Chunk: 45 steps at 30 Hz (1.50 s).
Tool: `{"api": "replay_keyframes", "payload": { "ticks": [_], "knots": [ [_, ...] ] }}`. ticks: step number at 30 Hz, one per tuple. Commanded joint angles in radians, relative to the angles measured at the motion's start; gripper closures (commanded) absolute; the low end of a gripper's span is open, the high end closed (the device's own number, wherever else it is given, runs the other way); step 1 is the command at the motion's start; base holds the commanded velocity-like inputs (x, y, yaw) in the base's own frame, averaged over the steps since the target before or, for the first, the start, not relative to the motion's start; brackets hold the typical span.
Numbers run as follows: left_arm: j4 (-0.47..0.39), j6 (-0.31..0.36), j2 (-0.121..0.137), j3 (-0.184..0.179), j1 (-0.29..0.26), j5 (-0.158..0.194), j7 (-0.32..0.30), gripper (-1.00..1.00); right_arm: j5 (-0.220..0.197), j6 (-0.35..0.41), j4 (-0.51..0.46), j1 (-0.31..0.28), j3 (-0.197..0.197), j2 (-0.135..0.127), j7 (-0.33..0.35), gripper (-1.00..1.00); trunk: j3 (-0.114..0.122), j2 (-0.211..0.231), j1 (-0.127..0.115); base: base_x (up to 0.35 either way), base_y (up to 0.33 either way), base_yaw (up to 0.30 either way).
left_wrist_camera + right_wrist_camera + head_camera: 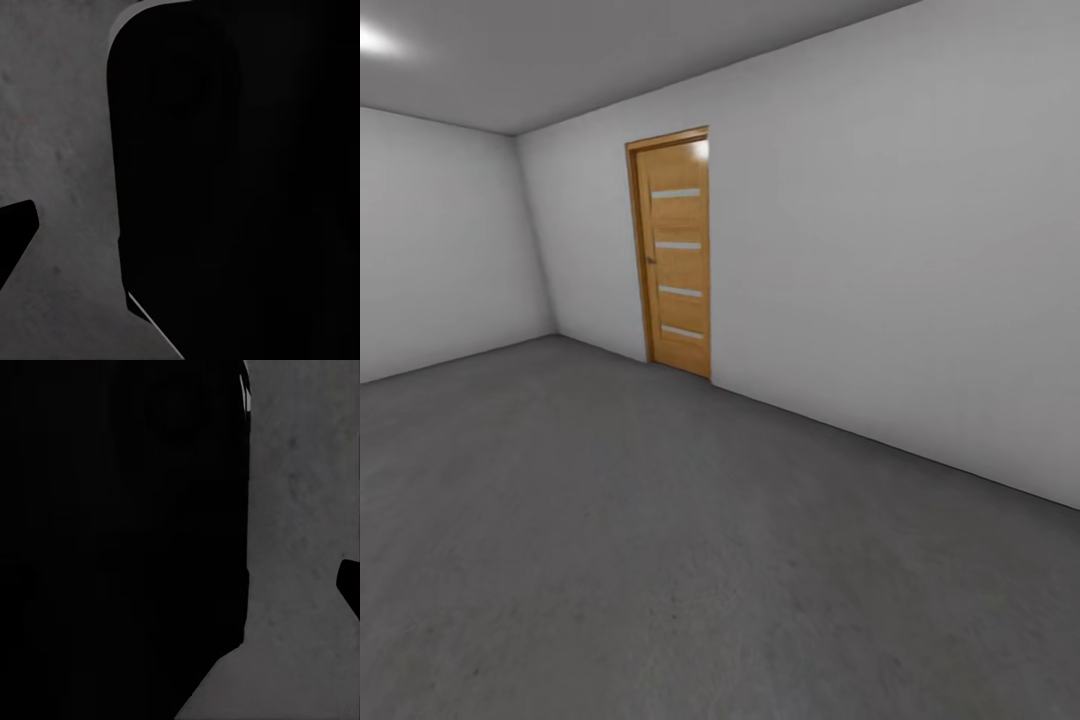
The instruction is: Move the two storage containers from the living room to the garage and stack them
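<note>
I am in the garage, a bare room with pale grey walls and a dark grey speckled floor. The two storage containers are out of view. In the left wrist view a black wedge at the frame's edge may be part of my left gripper. A similar black tip shows in the right wrist view. Too little of either shows to tell whether it is open or shut. Both wrist views look at the rough floor beside a large black robot part.
A closed wooden door with several pale glass strips stands in the right-hand wall, near the far corner. A ceiling light glows at the upper left. Open floor stretches from me to both walls.
</note>
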Motion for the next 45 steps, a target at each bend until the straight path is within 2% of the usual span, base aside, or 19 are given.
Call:
{"api": "replay_keyframes", "payload": {
  "ticks": [1,45],
  "knots": [
    [0.001,-0.003,0.000,-0.001,0.000,-0.001,0.000,-1.00,0.000,-0.001,0.000,0.000,-0.004,0.000,0.000,-1.00,-0.001,0.000,0.001,0.286,0.194,0.000],
    [0.002,-0.003,0.000,-0.001,0.000,-0.001,0.000,-1.00,0.000,-0.001,0.000,0.000,-0.004,0.001,0.000,-1.00,-0.001,0.000,0.001,0.291,0.182,0.009]
  ]
}}
